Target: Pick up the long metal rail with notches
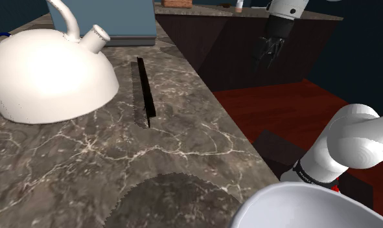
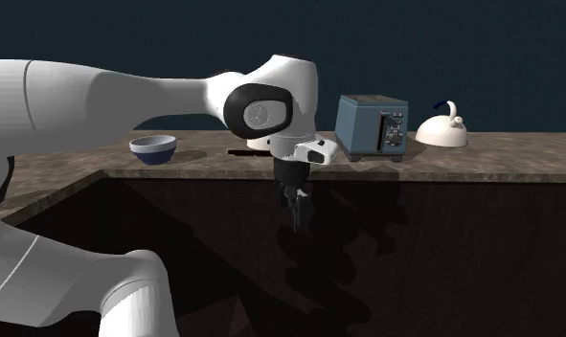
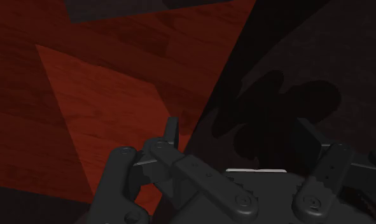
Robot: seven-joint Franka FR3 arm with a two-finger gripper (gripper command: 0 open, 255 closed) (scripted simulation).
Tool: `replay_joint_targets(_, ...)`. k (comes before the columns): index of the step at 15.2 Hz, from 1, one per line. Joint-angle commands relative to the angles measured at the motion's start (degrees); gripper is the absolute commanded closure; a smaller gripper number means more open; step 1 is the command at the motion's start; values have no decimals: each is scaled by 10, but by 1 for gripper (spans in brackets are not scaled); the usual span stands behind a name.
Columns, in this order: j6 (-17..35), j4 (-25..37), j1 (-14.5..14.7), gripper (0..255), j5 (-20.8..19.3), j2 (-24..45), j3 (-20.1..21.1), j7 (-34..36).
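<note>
The end effector (image 1: pixel 269 61) hung beyond the tabletop (image 1: pixel 183 149) edge, fingers apart, well away from the rail (image 1: pixel 144 91).

Dark notched rail (image 1: pixel 143 91) lies beside white kettle (image 1: pixel 47 74).

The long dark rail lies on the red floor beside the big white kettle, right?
Not the floor. The long dark rail lies on the marble counter beside the big white kettle, as the shoulder view shows.
</note>
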Motion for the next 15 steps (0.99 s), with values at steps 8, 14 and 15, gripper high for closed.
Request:
replay_joint_targets(8, -26, 59, 18, 0, 54, 39, 100, 141)
replay_joint_targets(14, -43, 142, 23, 0, 85, 107, 181, 262)
replay_joint_targets(15, -45, 158, 23, 0, 89, 122, 194, 283)
